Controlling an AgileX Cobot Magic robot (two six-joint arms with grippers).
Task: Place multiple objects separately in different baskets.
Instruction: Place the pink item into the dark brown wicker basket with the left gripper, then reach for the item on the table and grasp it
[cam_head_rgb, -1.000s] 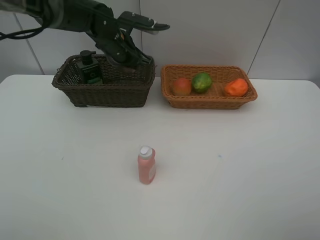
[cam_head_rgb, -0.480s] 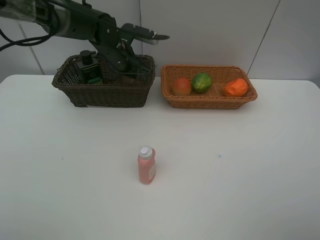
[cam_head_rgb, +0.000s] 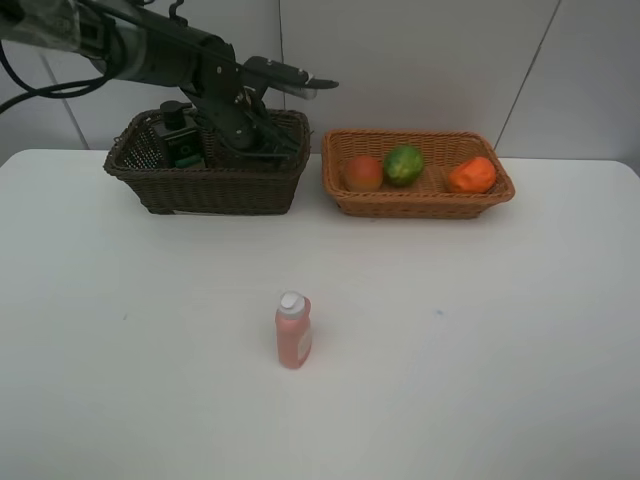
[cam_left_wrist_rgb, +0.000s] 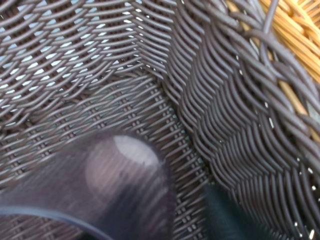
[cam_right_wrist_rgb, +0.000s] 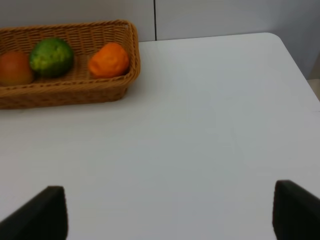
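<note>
Release of the translucent mauve cup (cam_left_wrist_rgb: 115, 190) inside the dark brown woven basket (cam_head_rgb: 205, 185), at ten o'clock on the tabletop (cam_head_rgb: 450, 380), is best finished by a straight lift. The left fingers (cam_left_wrist_rgb: 225, 215) are about half open, though whether they are moving cannot be told; the right fingers (cam_right_wrist_rgb: 47, 212) are held wide, empty.

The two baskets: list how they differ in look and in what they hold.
The dark brown basket is deeper, with tall walls; the light tan basket is shallower. The dark brown basket holds a dark green pump bottle and a translucent cup, with the left arm reaching into it; the light tan basket holds three fruits: a peach, a green fruit and an orange. Both are rectangular woven wicker, side by side at the table's far edge.
</note>
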